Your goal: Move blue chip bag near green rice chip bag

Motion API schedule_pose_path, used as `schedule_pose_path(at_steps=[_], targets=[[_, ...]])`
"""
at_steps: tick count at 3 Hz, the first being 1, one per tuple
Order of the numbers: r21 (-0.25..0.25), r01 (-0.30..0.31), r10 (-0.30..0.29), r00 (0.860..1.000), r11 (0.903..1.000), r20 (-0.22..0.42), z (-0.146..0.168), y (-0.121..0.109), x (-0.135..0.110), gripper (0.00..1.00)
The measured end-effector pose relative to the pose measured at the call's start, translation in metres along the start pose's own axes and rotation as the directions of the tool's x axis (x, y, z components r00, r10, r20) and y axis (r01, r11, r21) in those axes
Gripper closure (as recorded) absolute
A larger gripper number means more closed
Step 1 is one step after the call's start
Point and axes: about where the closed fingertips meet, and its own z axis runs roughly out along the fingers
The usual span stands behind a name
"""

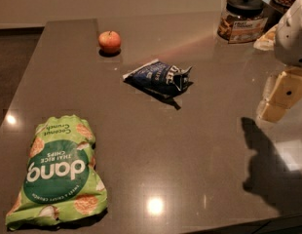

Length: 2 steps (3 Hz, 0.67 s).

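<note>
The blue chip bag [160, 77] lies crumpled on the dark grey table [190, 145], a little behind its middle. The green rice chip bag [59, 172] lies flat at the front left, its "dang" lettering upside down to the camera. The two bags are well apart. My gripper [280, 100] hangs above the table at the right edge of the view, well to the right of the blue bag and not touching it. Its shadow falls on the table below it.
A red apple [109, 41] sits at the back left, behind the blue bag. A glass jar with a black lid [242, 17] stands at the back right, with another container partly visible beside it. The table's left edge runs diagonally past the green bag.
</note>
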Motion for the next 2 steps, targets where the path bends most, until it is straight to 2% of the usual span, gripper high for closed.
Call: schedule_pose_path(at_steps=[1,2], targets=[[0.0,0.0,0.0,1.0,1.0,0.0,0.0,0.0,0.0,0.0],[0.002,-0.006,0.006,0.998,1.0,0.057,0.006,-0.017,-0.009,0.0]])
